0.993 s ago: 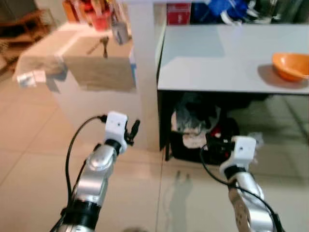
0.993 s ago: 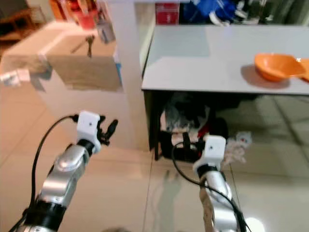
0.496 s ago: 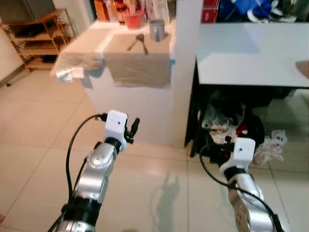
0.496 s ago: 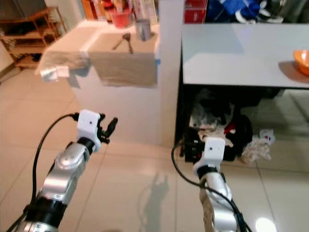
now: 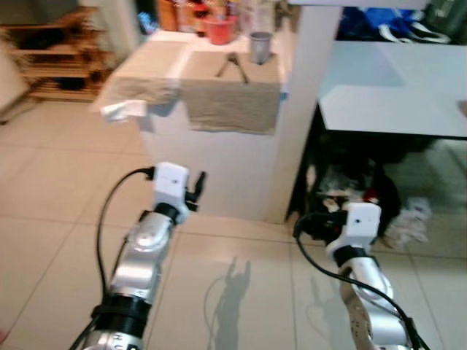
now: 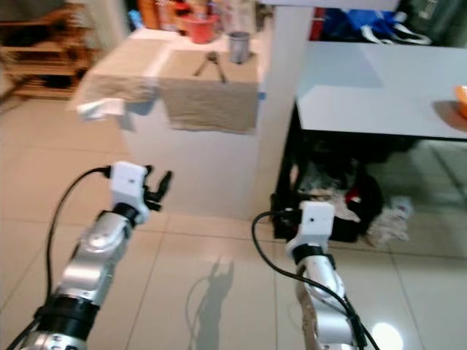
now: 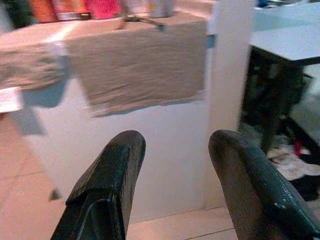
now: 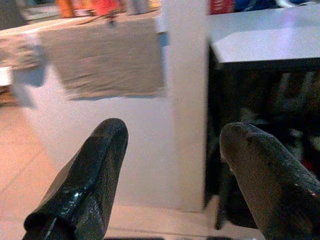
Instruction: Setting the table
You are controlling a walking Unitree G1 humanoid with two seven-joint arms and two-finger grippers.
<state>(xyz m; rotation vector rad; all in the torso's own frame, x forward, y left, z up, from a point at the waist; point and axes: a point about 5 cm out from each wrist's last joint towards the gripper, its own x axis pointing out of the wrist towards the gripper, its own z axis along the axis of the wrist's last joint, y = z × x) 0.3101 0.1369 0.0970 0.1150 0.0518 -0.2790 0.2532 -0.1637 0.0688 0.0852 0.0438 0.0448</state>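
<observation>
1. A white counter, draped with beige cloth, carries cutlery and a metal cup.
2. A grey table stands beside it, above tiled floor.
3. Left gripper and right gripper hover empty, fingers spread.

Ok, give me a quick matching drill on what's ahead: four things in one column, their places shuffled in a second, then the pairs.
Things:
1. metal cup
2. beige cloth
3. orange bowl
4. pile of clothes and bags

Places:
A. under the grey table
B. on the grey table's far right edge
C. draped over the white counter and hanging down its front
D. standing on the right side of the white counter, beside the spoons

Pairs: 1-D, 2-C, 3-B, 4-A

Both the left gripper and the right gripper are open and hold nothing.
</observation>
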